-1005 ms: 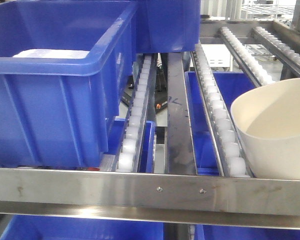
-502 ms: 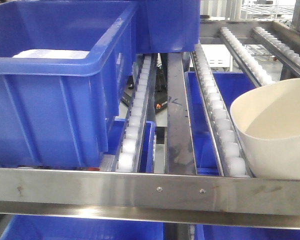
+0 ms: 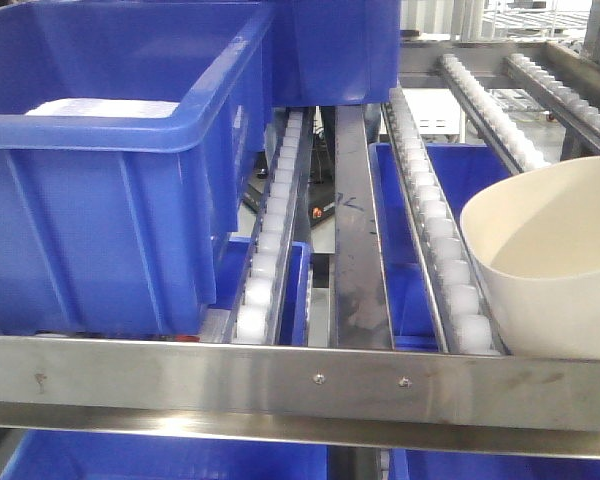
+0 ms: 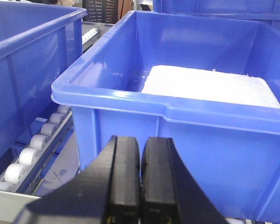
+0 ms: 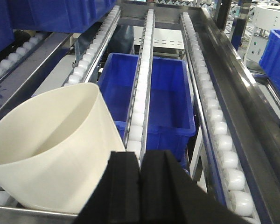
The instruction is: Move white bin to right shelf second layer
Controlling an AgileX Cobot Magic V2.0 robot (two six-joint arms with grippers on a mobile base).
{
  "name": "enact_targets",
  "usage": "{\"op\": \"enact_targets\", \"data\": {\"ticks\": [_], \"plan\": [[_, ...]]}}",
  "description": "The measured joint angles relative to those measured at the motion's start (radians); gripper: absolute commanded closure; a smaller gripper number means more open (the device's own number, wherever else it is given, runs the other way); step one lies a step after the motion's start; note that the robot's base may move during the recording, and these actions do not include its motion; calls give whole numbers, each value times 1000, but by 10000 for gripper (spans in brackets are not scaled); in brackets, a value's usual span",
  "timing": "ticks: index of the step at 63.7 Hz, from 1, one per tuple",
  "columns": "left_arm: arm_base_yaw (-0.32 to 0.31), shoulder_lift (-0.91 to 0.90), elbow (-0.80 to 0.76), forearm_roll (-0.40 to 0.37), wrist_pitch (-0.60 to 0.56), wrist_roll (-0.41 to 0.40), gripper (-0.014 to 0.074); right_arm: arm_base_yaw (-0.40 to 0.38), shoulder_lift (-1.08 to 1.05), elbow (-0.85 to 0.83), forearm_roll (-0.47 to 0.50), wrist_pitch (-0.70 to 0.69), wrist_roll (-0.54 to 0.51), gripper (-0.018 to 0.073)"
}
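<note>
The white bin [image 3: 550,265] sits tilted on the roller lanes [image 3: 430,215] of the steel shelf level, just behind the flat front rail [image 3: 280,380], at the right edge of the front view. In the right wrist view the bin [image 5: 56,149] is at the lower left, its open mouth facing up and back. My right gripper [image 5: 139,154] is shut and empty, just right of the bin's wall, above a roller lane [image 5: 140,98]. My left gripper [image 4: 141,140] is shut and empty, in front of a blue crate's wall.
A large blue crate [image 3: 100,170] stands on the left lanes, with a white foam pad [image 4: 210,86] inside. Another blue crate [image 3: 335,50] is behind it. Blue crates [image 5: 163,93] sit on the level below. Steel side rail [image 5: 242,93] bounds the right.
</note>
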Motion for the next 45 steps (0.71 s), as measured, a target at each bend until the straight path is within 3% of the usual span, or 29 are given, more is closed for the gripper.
{"op": "enact_targets", "data": {"ticks": [45], "plan": [[0, 0, 0, 0, 0, 0, 512, 0, 0, 0, -5, 0, 5, 505]]}}
